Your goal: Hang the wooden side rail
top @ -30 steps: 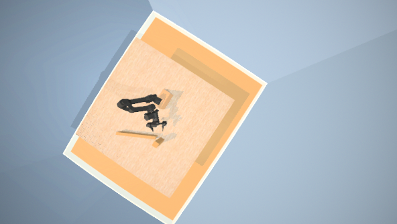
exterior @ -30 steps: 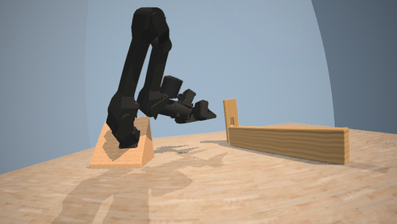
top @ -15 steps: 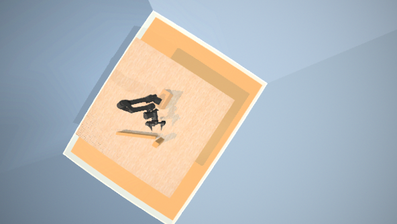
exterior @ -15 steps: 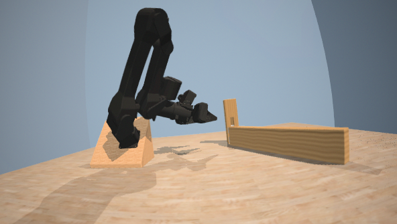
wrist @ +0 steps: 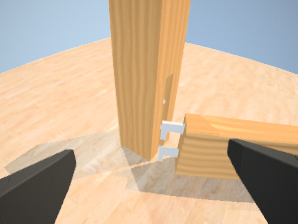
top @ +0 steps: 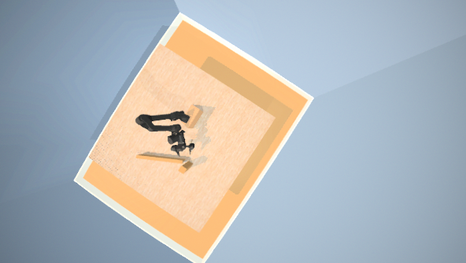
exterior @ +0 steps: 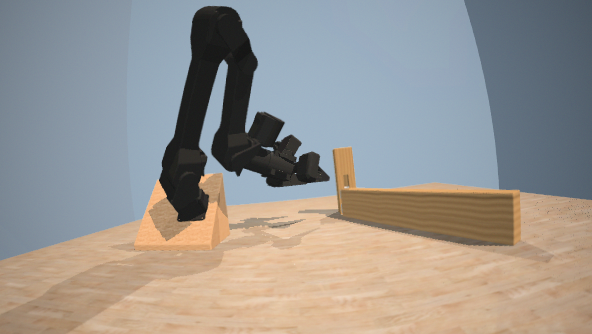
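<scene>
1. Rail lay along the table, its hook end low and just beside the post. Its far end rested on the tabletop, as the finished job would need.
2. On my wrist view, the upper hook and lower hook stuck out toward the post. I saw the upper one below the small pale pin in the slot, so I judged neither hook was seated. The second pin I could not make out.
3. My claw stood wide open with nothing between its fingers, above the tabletop and short of the post and rail.
4. The arm reached out from its wooden wedge, well apart from the rail's far end.
5. By my reckoning, the post stood ready but the hanging was all still to do: grip the rail near its hook end, raise that end, enter the slot, lower both hooks onto the pins, then let go and back off.
</scene>
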Controlling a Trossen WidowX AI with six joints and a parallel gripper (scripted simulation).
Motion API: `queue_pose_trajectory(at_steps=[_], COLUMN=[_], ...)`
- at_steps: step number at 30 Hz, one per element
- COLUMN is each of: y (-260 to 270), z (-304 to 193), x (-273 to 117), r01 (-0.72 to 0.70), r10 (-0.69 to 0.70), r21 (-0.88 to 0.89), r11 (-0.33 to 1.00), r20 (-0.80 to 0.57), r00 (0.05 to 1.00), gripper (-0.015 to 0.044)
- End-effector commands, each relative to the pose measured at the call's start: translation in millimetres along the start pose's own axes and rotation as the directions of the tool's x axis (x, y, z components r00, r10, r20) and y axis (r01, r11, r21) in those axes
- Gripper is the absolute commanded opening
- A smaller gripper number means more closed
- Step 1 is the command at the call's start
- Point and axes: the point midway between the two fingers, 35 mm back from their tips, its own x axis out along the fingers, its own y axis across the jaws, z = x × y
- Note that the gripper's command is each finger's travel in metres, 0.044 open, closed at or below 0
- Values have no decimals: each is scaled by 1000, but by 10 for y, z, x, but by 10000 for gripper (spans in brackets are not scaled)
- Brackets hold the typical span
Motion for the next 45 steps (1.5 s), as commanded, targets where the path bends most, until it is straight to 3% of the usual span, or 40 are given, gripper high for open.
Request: queue_pose_trajectory(at_steps=[1,8,16,45], y=[-65,-304,-678,-687], z=[168,349,483,485], x=[201,297,1,-10], r01=[-70,-228,-415,-420], r10=[68,210,372,376], r21=[-52,-100,-113,-113], r11=[996,968,903,901], r20=[-44,-162,-280,-282], r00=[997,964,885,883], gripper=[440,440,440,440])
